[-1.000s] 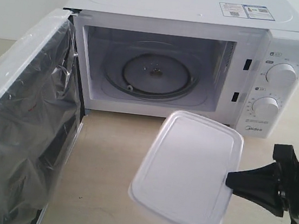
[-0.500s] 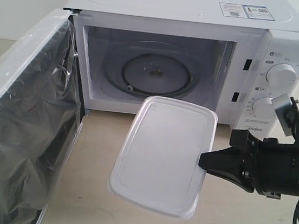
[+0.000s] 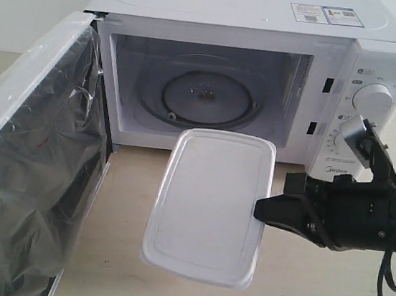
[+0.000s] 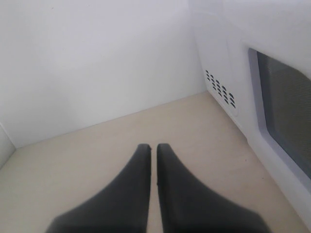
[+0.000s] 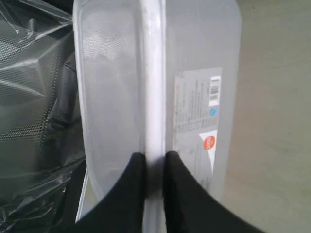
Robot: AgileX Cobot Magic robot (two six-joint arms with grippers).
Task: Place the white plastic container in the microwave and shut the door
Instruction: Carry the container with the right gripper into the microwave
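Exterior view: the microwave (image 3: 237,8) stands on the desk (image 3: 132,212) with its door (image 3: 29,170) swung wide to the left, and loose clear film (image 3: 0,232) hangs off the door. The glass turntable (image 3: 204,95) lies bare inside the cavity. The right end effector (image 3: 261,208) reaches in from the right and pinches the right edge of the white plastic container (image 3: 209,203). The container hangs above the desk, tilted, with its far edge just in front of the cavity's lower sill, so it is not yet inside. A second ago it hung further right and nearer the camera, below the right part of the cavity opening. It has since moved left and toward the opening, and more of the black arm now shows. The arm's wrist camera now covers part of the lower knob (image 3: 340,140), while the upper knob (image 3: 372,99) stays clear. The door has not moved.

Left wrist view: the left end effector (image 4: 153,148) hovers over bare desk (image 4: 97,145), its two black fingers pressed almost together with only a thin slit between them, gripping nothing. Beside it are the microwave's vented side (image 4: 219,90) and the door's dark window (image 4: 286,107).

Right wrist view: the right end effector (image 5: 154,160) is clamped on the container's (image 5: 112,87) raised rim, one finger on each face. A printed label (image 5: 197,121) shows on the face toward the desk (image 5: 277,121), and the film-covered door (image 5: 34,97) is on the other side.
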